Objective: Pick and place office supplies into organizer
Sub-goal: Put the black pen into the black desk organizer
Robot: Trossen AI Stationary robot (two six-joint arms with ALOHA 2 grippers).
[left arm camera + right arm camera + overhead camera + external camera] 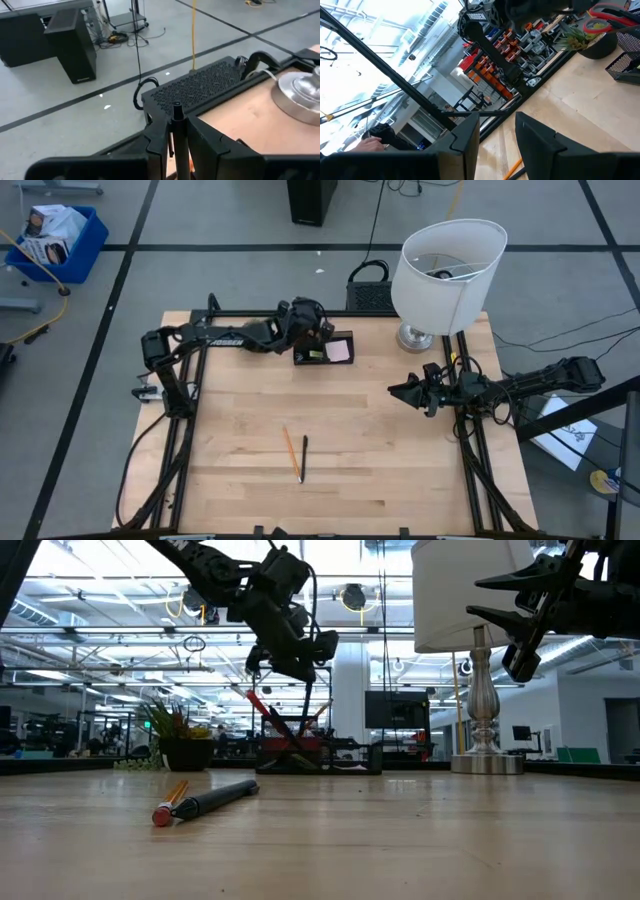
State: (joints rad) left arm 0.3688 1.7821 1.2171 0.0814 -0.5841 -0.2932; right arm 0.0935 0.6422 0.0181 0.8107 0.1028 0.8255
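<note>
The table [400, 470] is wide and mostly bare, so a dropped item would roll a long way. Up at the far edge, the lamp [445, 275] stands close beside the right arm, and a careless swing there could knock the shade. The organizer [325, 350] sits at the far edge too, pink sticky-note pad [340, 351] already in it, red-handled scissors [285, 730] poking out. Over it hangs the left end effector [176, 145], clenched on a black pen [178, 120] held upright between the fingers. The danger, I'd say: release too high or off the cup and the pen bounces out. The right end effector [497, 135] waits near the lamp, fingers apart, grasping nothing. Mid-table lie an orange pencil [288, 444] and another pen [303, 458], touching in the low view, so grabbing one may drag the other.
</note>
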